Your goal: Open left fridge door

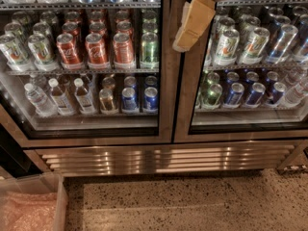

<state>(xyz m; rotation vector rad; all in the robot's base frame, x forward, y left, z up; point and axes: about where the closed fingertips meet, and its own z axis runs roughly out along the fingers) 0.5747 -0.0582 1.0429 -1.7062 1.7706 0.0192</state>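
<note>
The fridge fills the view, with two glass doors above a louvred steel grille. The left fridge door is shut; red cola cans and clear water bottles show through its glass. My gripper, cream-coloured, hangs from the top edge of the view. It is in front of the steel strip between the two doors, over the right door's left edge. I cannot tell whether it touches the frame. No handle shows.
The right door shows green-and-white and blue cans. A clear plastic bin holding pink wrap stands on the floor at lower left. Speckled floor lies in front of the fridge.
</note>
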